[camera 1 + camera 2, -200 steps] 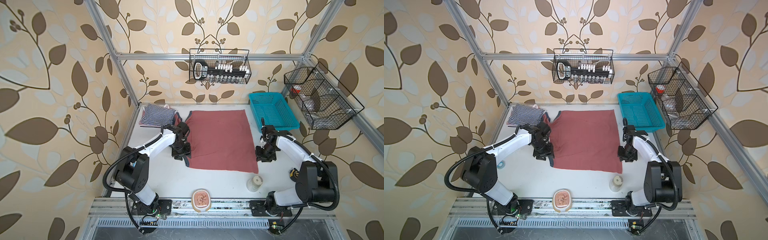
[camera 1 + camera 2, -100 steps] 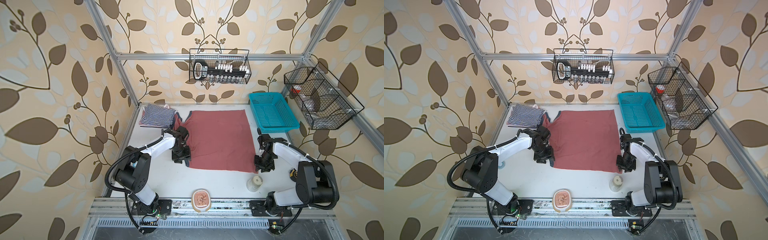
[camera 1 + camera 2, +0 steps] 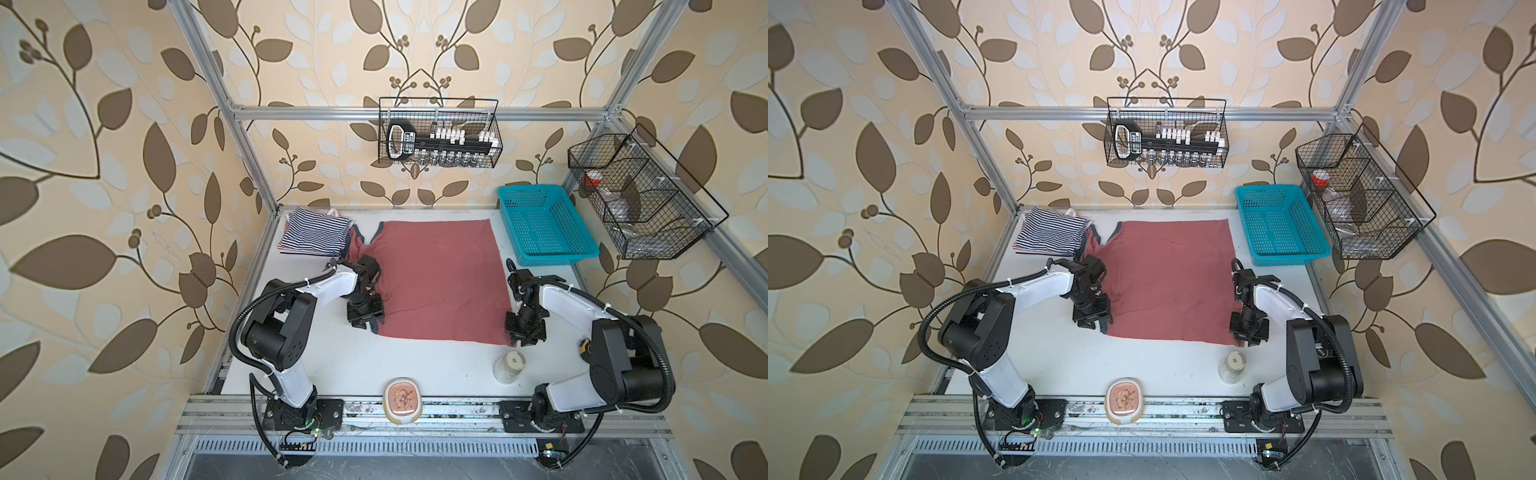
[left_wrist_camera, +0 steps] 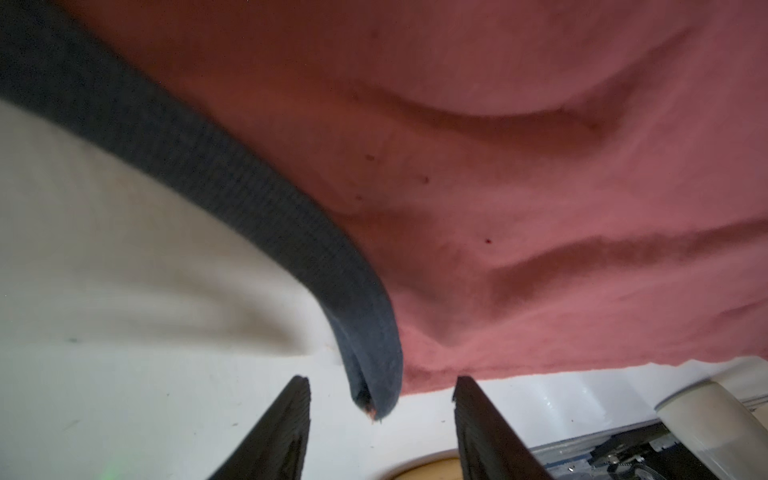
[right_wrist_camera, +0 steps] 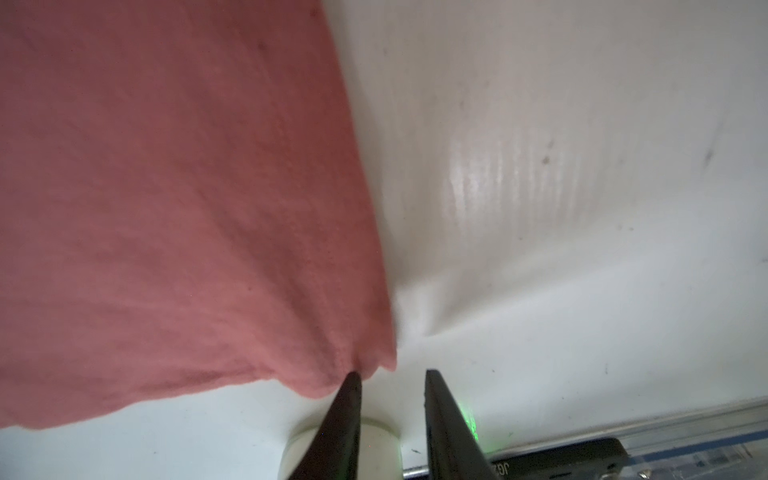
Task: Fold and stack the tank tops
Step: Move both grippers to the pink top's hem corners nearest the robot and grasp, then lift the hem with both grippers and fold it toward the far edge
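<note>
The dusty red tank top (image 3: 436, 278) (image 3: 1167, 278) lies spread flat in the middle of the white table, its dark-trimmed straps toward the left. A folded navy-and-white striped tank top (image 3: 316, 232) (image 3: 1050, 232) rests at the back left corner. My left gripper (image 3: 365, 323) (image 3: 1092, 322) hangs low over the red top's near left corner. In the left wrist view it (image 4: 382, 380) is open, with the tip of the dark trim (image 4: 291, 232) lying loose between its fingers. My right gripper (image 3: 524, 336) (image 3: 1248, 332) is at the near right corner. It (image 5: 391, 372) is narrowly open, and the red corner (image 5: 365, 357) touches one fingertip unclamped.
A teal basket (image 3: 544, 232) stands at the back right. A white-lidded jar (image 3: 509, 365) sits just in front of my right gripper, and a small oval dish (image 3: 402, 401) lies at the front edge. Wire baskets (image 3: 438, 133) (image 3: 636, 195) hang on the back and right walls.
My right gripper has slid toward the front along the red top's side edge, and both grippers now sit at its near corners. The right jaws have narrowed slightly.
</note>
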`<state>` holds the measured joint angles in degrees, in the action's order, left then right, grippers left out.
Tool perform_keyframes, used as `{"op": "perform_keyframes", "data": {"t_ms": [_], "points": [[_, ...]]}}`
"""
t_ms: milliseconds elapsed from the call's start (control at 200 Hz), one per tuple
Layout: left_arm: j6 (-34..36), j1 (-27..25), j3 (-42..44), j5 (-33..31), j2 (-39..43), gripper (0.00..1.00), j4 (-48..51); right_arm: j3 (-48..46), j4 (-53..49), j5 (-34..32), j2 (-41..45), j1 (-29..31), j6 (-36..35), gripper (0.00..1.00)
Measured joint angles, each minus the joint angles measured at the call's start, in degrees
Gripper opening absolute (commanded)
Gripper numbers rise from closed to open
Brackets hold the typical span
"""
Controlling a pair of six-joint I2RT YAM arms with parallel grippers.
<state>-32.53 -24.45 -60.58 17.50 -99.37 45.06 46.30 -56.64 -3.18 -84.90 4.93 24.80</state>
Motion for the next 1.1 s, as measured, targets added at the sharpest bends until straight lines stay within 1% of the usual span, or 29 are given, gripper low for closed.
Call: {"op": "perform_keyframes", "data": {"t_ms": [245,305,355,425,550,600,720,750,875,890,920,1100], "points": [[-2.0,0.0,0.0,-0.1,-1.2,0.57,-1.9,-0.4,0.1,-1.1,-1.2,1.5,1.8,0.22],[-2.3,0.0,0.0,-0.2,-1.2,0.56,-2.2,-0.6,0.2,-1.3,-2.1,1.8,2.2,0.19],[-2.4,0.0,0.0,-0.1,-1.2,0.55,-2.5,-0.6,0.3,-1.5,-2.7,2.1,2.5,0.18],[-2.6,0.0,0.2,0.0,-1.3,0.51,-3.2,-0.7,0.4,-1.8,-3.2,2.5,2.9,0.15],[-3.5,0.0,0.7,0.3,-1.2,0.43,-3.6,-0.7,0.4,-2.0,-3.5,2.9,3.5,0.07],[-3.6,0.0,0.9,0.4,-1.2,0.39,-3.7,-0.7,0.5,-2.1,-3.6,3.0,4.0,0.06],[-3.6,0.0,1.2,0.7,-1.2,0.33,-3.9,-0.7,0.4,-2.4,-3.7,3.2,4.5,0.00],[-3.7,0.0,1.2,0.9,-1.2,0.31,-3.9,-0.7,0.4,-2.5,-3.7,3.2,4.6,0.00],[-4.1,0.0,1.8,1.9,-1.2,0.09,-4.5,-0.7,0.4,-2.7,-3.7,3.3,4.9,0.00],[-3.4,0.0,1.9,1.8,-1.2,0.07,-4.7,-0.7,0.4,-2.7,-3.7,3.3,4.9,0.00],[-3.4,0.0,2.0,1.9,-1.2,0.00,-4.7,-0.7,0.4,-2.8,-3.7,3.3,5.0,0.00],[-3.7,0.0,2.1,2.0,-1.0,0.00,-4.9,-0.7,0.0,-3.9,-1.7,3.3,5.4,0.00]]}}
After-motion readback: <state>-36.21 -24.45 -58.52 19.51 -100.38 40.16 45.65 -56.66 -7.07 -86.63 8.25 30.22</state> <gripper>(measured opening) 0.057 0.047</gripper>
